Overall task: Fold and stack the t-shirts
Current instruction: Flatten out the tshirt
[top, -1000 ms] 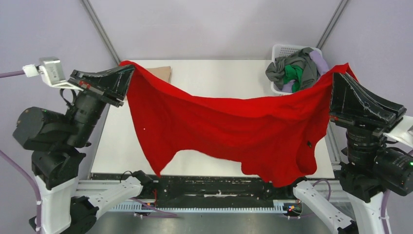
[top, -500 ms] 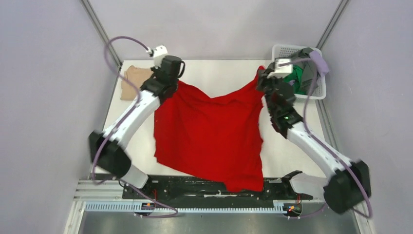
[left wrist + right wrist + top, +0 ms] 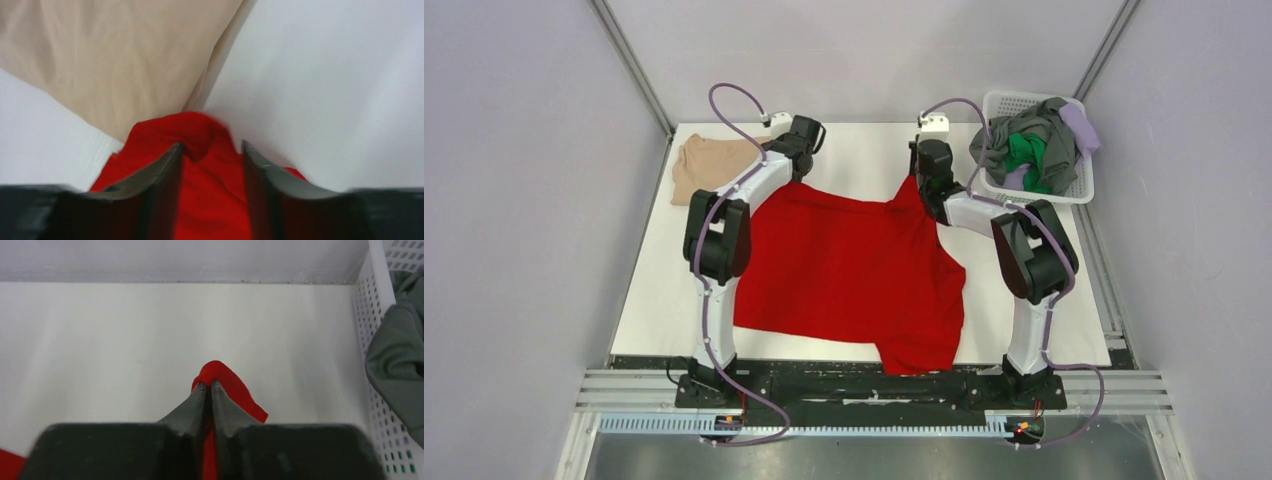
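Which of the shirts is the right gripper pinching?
The red shirt, spread over mid-table, its edge clamped in the right gripper. The beige shirt lies ungripped at the far left; other shirts sit in the basket.

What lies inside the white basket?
The basket holds a heap of cloth: a grey shirt on top, a green shirt in the middle, a lavender shirt at the right edge. The basket floor and anything beneath the heap are covered.
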Motion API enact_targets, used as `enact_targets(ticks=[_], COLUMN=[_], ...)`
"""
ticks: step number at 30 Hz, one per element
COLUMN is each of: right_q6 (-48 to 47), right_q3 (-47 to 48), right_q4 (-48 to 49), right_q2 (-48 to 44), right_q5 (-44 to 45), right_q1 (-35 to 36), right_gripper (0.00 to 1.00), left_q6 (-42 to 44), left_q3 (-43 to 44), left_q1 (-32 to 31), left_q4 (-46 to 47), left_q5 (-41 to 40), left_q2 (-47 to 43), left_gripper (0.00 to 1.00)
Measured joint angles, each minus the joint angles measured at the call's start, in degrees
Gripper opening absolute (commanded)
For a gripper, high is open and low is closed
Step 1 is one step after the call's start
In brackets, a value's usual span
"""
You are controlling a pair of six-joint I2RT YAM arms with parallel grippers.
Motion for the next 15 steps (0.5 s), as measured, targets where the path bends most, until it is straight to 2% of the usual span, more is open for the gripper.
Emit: enact_targets(ticks=[1, 2, 3, 9, 12, 15], right_q6=[-0.15, -0.61, -1.05, -2.93, -2.91, -1.27], right_q3=[1.81, 3.74, 5.27, 7.67, 3.45, -5.92], right_q4=[-0.28, -0.85, -1.31, -7.87, -12.41, -15.80], right_q2=[1.01, 1.81, 2.29, -0.52, -7.10, -18.51], right_q5=[0.00, -0.04, -0.09, -1.99, -4.24, -6.75], right_q1=[-0.07, -0.09, -0.09, -0.09, -0.09, -0.09], right_gripper=[0.42, 0.72, 0.96, 0.98, 0.98, 0.98], left_q6=[-0.24, -0.42, -0.50, -0.92, -0.94, -0.92], left_q3=[0.59, 0.98, 1.05, 0.59, -2.75, -7.85], left_q1=[0.28, 0.59, 0.81, 1.75, 1.22, -0.09], left_q4=[0.22, 0.39, 0.44, -0.94, -1.38, -0.85], left_q5=[0.09, 0.17, 0.42, 4.26, 6.21, 7.65], left_q2=[0.00, 0.00, -0.04, -1.42, -6.67, -15.06], left_gripper=[0.99, 1.00, 1.00, 1.00, 1.00, 1.00])
